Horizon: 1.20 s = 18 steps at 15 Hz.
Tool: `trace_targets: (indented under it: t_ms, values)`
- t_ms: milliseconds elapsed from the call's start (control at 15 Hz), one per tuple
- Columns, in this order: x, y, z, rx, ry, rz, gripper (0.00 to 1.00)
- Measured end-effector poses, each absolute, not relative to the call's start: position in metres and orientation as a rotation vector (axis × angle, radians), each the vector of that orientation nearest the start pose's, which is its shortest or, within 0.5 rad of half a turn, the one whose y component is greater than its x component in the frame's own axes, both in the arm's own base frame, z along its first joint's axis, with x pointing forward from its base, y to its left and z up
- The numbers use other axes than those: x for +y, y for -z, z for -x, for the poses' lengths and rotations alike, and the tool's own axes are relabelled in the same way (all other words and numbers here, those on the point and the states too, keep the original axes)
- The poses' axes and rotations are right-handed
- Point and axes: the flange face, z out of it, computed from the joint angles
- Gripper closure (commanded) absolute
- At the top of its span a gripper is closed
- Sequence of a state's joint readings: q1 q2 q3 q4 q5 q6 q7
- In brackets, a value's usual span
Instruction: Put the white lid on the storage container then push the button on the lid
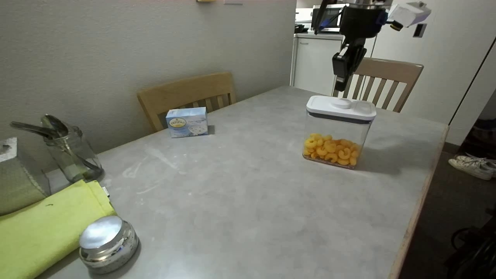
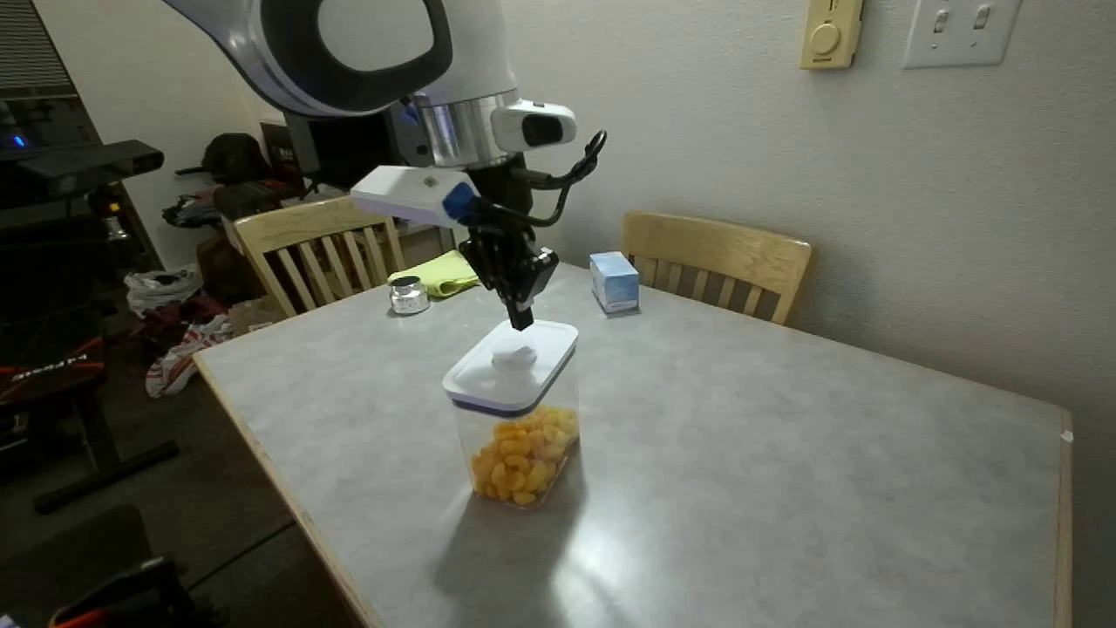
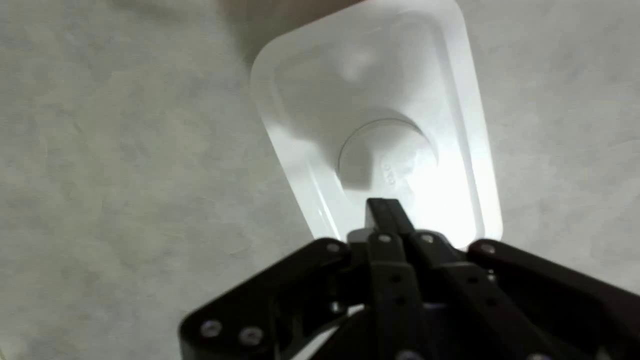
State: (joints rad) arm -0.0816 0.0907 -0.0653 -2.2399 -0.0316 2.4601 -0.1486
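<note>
Going left to right in an exterior view, we see the metal tin [image 1: 107, 243], the blue-and-white box [image 1: 188, 123], and at the right the storage container [image 1: 335, 128] with the white lid [image 1: 341, 111] sitting level on its top. So we judge that the placing is done and only the push is left, as the button [image 1: 341, 103] seems to stand raised. Just above it hangs the gripper [image 1: 339, 88], jaws clenched together with nothing between. The glass jar [image 1: 69, 161], far left in an exterior view, does not appear in the wrist view; the gap over the button shows in both exterior views, while from above we cannot tell it; the wrist view alone gives us a faint marking [image 3: 389, 173] on the button
</note>
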Motion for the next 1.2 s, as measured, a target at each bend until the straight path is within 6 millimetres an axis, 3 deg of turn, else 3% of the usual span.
trace_targets:
  t_ms: [333, 1200]
  values:
    - [-0.086, -0.31, -0.538, 0.013, 0.126, 3.148, 1.0]
    - [-0.086, -0.301, -0.538, 0.051, 0.079, 3.005, 1.0]
